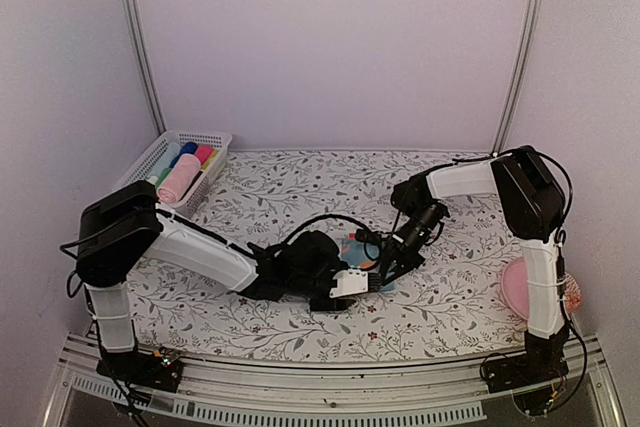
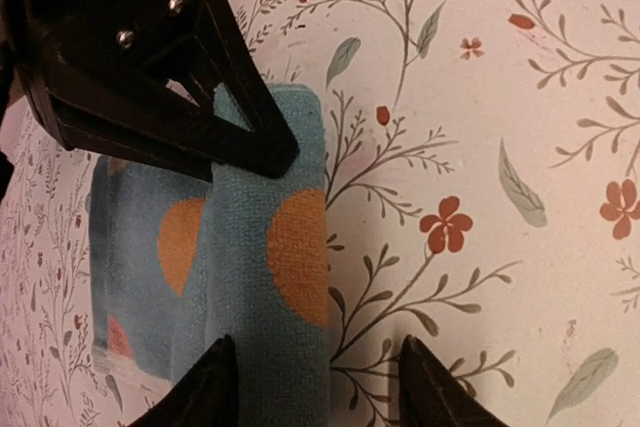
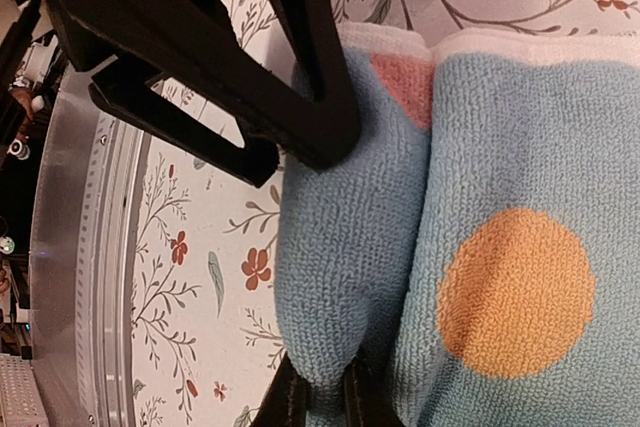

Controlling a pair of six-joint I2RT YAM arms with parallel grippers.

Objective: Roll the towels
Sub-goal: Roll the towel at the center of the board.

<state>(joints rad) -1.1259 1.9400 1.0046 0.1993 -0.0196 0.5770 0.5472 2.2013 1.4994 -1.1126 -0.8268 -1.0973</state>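
Rolling the light blue towel (image 3: pixel 480 127) tight needs the right end effector (image 3: pixel 325 402), pinched shut on its fold, anchoring while the left end effector (image 2: pixel 320 387), jaws apart astride it, pushes evenly.

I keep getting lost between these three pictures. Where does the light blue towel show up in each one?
Top external: the light blue towel is a small patch just below the centre, mostly covered.
Left wrist: the towel lies left of centre, folded over.
Right wrist: the towel fills the right half.
Shared landmark: the floral table cover under it in all three.
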